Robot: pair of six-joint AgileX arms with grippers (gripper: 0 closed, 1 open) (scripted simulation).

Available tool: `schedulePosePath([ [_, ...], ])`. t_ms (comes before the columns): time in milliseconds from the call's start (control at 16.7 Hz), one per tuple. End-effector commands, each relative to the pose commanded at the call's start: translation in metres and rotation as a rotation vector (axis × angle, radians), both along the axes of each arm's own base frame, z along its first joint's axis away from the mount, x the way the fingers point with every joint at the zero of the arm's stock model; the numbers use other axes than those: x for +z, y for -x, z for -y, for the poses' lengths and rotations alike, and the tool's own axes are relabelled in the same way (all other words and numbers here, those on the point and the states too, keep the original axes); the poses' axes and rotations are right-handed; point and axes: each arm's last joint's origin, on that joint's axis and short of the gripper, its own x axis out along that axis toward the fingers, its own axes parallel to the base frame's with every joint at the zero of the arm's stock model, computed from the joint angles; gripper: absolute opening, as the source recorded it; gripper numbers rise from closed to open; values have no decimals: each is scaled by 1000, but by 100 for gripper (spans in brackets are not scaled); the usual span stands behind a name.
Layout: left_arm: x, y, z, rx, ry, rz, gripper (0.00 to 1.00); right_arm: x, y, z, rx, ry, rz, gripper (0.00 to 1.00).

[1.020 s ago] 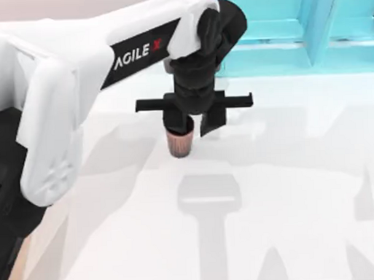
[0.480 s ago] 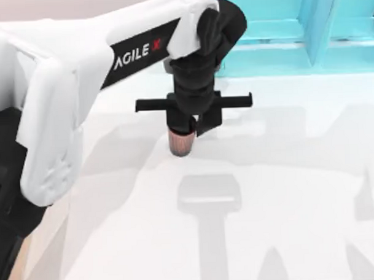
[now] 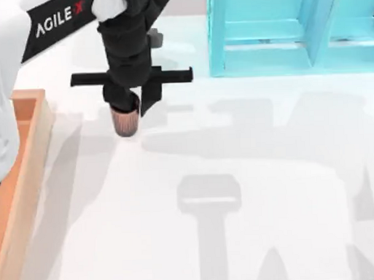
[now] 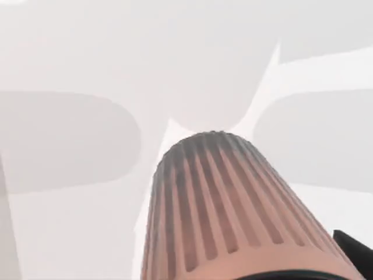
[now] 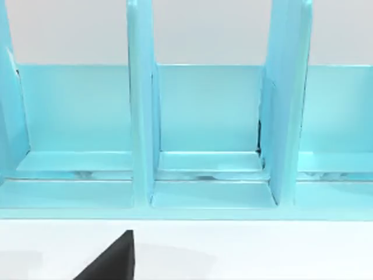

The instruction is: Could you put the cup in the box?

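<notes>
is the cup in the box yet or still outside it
Outside. In the top view the cup hangs from the left gripper over the white table, right of the box at the table's left edge.

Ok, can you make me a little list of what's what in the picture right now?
cup: copper, ribbed, held upright above the table
left gripper: shut on the cup, near the table's left side
box: wooden, at the left edge, nothing seen inside the part in view
cup in box: not yet; the cup is to the right of the rim
shelf: turquoise, at the back right
right arm: parked, its camera faces the shelf
</notes>
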Motion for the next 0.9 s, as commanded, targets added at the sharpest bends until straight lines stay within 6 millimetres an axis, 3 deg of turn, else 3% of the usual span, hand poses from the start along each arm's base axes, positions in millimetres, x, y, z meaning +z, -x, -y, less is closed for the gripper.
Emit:
schedulePosePath([
  [180,38,0,-75,10,13,13,0,0,0,0,0,0,0,100],
  [420,70,15,-142,26,29,25,0,0,0,0,0,0,0,100],
  [660,88,37,-189,18,53,20,0,0,0,0,0,0,0,100],
  [900,98,58,-222,11,76,20,0,0,0,0,0,0,0,100],
])
